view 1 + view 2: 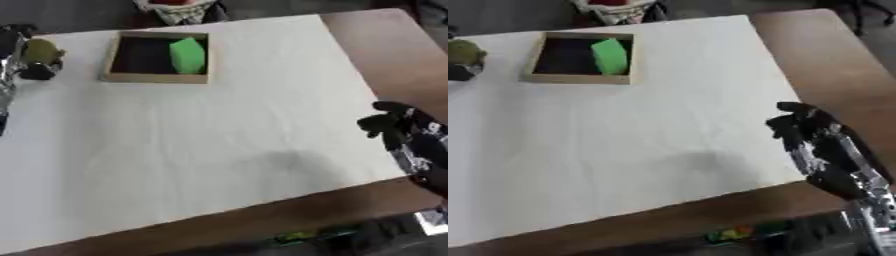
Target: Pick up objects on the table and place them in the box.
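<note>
Left hand (33,60): far-left edge of the view, fingers curled round an olive-green roundish object (40,50). Can't make out what the object is; blurred, and in the right eye view it is half cut off by the frame edge. Most of the left arm is out of frame, only a silver bit shows below the hand.

Just right of that hand, a shallow wooden box (156,78) with a dark inside sits on the table. A bright green block (188,55) lies in it, against the wall farthest from the left hand, tilted. Box and hand are close but apart.

Right hand (808,131): well away from the box, at the right side, over the edge of the white sheet. Holds nothing, fingers half bent and relaxed, pointing toward the sheet. Wrist and forearm run down to the lower right corner; the lower part is cut off.

Surface: white sheet (219,140) covering most of a brown wooden table (394,60), bare wood showing beyond the right hand and along the near edge. Faint shadow on the sheet left of the right hand.

Beyond the box, at the far edge, something red and white, partly cropped, not identifiable. Small green-yellow bits below the near table edge, too blurred to name.
</note>
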`<act>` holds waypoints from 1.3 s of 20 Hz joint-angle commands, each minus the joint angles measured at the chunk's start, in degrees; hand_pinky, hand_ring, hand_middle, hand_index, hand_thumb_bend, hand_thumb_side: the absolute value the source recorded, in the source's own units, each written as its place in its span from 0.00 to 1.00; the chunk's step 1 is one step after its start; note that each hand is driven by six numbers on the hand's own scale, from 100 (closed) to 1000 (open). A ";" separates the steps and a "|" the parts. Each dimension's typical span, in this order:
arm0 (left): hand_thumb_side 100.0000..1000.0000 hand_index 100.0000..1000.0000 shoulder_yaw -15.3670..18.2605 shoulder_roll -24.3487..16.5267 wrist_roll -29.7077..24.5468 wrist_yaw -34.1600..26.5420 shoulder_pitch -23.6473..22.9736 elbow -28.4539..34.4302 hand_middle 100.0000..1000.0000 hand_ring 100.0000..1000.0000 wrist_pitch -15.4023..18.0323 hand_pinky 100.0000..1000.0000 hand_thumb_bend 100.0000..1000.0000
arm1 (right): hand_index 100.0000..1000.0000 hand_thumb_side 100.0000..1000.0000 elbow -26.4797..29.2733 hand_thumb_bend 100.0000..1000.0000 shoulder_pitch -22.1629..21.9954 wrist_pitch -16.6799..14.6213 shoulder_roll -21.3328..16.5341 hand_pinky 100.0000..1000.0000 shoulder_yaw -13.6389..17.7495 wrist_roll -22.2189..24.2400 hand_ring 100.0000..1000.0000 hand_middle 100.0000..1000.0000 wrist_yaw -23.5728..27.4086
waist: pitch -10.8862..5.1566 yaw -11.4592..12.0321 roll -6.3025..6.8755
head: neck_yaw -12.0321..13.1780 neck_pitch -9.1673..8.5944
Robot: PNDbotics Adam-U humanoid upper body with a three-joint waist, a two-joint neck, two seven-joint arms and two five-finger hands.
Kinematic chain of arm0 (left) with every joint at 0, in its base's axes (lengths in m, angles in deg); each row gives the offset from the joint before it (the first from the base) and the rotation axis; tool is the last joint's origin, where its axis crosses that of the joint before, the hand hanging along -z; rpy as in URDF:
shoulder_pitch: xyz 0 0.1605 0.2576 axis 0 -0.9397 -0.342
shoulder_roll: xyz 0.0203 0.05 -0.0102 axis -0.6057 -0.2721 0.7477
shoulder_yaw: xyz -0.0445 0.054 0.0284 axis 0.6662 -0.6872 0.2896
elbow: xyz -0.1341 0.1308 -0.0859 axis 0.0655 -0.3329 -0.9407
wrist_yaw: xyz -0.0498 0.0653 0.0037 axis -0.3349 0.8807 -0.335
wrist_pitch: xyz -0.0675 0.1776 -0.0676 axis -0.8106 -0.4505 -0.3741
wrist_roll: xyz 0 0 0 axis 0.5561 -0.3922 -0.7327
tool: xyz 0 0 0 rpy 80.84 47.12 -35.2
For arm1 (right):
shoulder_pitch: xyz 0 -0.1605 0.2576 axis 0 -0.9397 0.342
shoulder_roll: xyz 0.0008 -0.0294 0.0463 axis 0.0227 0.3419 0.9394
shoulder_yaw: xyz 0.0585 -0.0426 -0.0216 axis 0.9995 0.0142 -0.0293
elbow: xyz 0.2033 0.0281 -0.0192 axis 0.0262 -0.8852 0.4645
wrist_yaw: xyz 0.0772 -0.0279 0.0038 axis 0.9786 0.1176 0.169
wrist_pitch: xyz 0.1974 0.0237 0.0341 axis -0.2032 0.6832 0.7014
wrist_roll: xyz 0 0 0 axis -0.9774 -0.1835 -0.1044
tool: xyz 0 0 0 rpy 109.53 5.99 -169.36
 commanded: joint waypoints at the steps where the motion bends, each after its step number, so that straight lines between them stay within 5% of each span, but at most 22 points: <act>1: 0.01 0.89 0.47 -2.72 2.50 0.10 0.47 0.05 0.72 0.64 -0.92 0.68 0.27 | 0.83 0.41 0.52 0.00 0.32 -0.15 -1.07 0.76 0.46 -0.02 0.72 0.45 -0.20 | -0.72 0.15 -0.04 | -0.21 0.28; 8: 0.02 0.86 0.07 -2.79 3.42 1.58 -0.45 -0.94 0.69 0.62 -1.38 0.67 0.28 | 0.83 0.41 0.44 0.00 0.30 -0.21 -1.12 0.76 0.47 0.03 0.72 0.45 -0.24 | -0.50 0.50 -0.18 | -0.32 0.28; 17: 0.01 0.55 0.33 -2.60 6.24 3.30 -1.00 -0.66 0.33 0.37 -1.41 0.51 0.09 | 0.83 0.41 0.31 0.00 0.30 -0.32 -1.18 0.76 0.52 0.00 0.72 0.45 -0.26 | -0.24 0.79 -0.39 | -0.48 0.28; 20: 0.00 0.50 0.48 -2.61 8.58 2.46 -0.61 1.55 0.28 0.33 -0.49 0.47 0.01 | 0.83 0.41 0.29 0.00 0.29 -0.36 -1.19 0.76 0.54 0.03 0.72 0.45 -0.28 | -0.30 0.88 -0.43 | -0.64 0.28; 26: 0.00 0.48 -0.74 -2.80 7.31 -1.88 1.16 11.29 0.25 0.32 4.59 0.45 0.00 | 0.83 0.41 0.22 0.00 0.24 -0.38 -1.29 0.76 0.60 -0.04 0.72 0.45 -0.34 | -0.55 1.19 -0.31 | -0.69 0.28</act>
